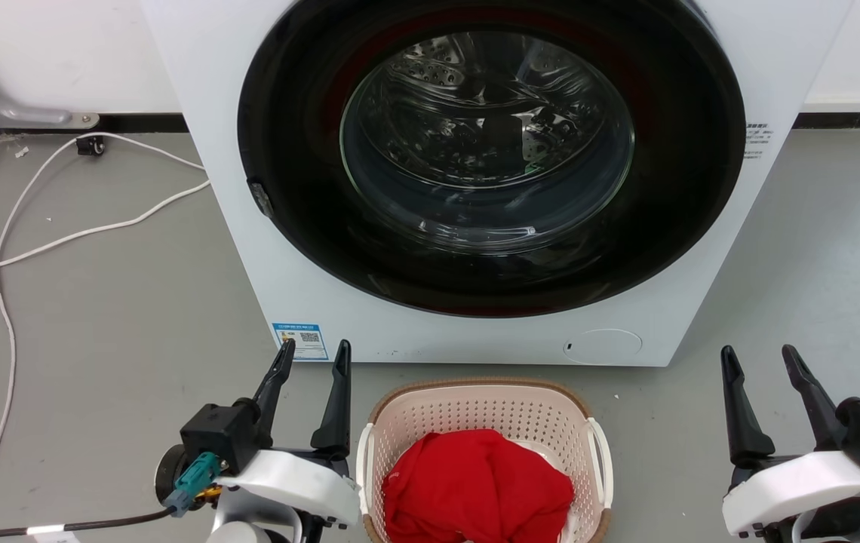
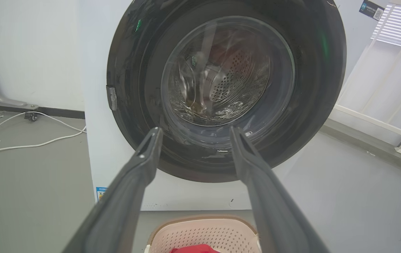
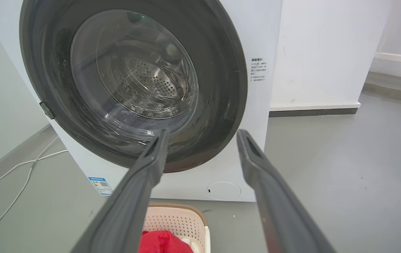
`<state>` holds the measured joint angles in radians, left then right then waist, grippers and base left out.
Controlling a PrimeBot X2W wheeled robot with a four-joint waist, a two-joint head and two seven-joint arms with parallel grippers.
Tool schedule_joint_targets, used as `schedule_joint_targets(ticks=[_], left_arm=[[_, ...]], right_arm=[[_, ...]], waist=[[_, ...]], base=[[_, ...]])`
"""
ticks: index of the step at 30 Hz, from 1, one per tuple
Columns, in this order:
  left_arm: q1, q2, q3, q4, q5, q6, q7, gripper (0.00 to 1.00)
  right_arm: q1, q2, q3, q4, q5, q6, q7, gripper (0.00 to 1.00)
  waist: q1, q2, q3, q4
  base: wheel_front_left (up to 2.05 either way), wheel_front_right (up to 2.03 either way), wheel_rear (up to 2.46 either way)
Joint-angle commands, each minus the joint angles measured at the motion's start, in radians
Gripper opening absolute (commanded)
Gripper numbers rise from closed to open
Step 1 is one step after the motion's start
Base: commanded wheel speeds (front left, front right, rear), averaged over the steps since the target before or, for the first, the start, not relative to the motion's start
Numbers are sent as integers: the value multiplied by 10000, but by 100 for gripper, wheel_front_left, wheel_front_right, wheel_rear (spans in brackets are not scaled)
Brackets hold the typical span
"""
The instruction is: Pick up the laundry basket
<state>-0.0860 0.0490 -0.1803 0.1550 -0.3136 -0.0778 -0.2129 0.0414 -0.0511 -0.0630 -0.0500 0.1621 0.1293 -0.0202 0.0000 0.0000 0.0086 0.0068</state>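
The laundry basket [image 1: 484,413] stands on the floor at the bottom centre of the head view, cream-pink with perforated walls, a brown rim and white side handles. A red cloth [image 1: 475,479] fills it. My left gripper [image 1: 315,353] is open just left of the basket, fingers pointing toward the washer. My right gripper [image 1: 763,357] is open well to the right of it, with a gap of bare floor between. The basket's far rim [image 2: 200,225] shows low in the left wrist view, and its corner [image 3: 177,219] low in the right wrist view. Both grippers [image 2: 194,133] [image 3: 203,135] hold nothing.
A white front-loading washer [image 1: 324,302] with a shut dark round door [image 1: 490,158] stands directly behind the basket. White cables [image 1: 60,234] trail over the grey floor at the left. A wall and baseboard run behind; a white railing [image 2: 394,80] is off to the right.
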Motion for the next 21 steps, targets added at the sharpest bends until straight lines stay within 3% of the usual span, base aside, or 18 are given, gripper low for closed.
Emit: schedule_joint_targets(ticks=[1,21], left_arm=[[-104,23,-32,-9,234,58,-66,100],[-77,22,-258,118,1591,232,-454,100]], right_arm=[[91,7,-8,-111,-241,22,-74,100],[245,12,-24,-159,-1140,13,-527,100]], waist=[[0,0,-3,9],[0,0,-14,105]], base=[[0,0,0],[0,0,0]])
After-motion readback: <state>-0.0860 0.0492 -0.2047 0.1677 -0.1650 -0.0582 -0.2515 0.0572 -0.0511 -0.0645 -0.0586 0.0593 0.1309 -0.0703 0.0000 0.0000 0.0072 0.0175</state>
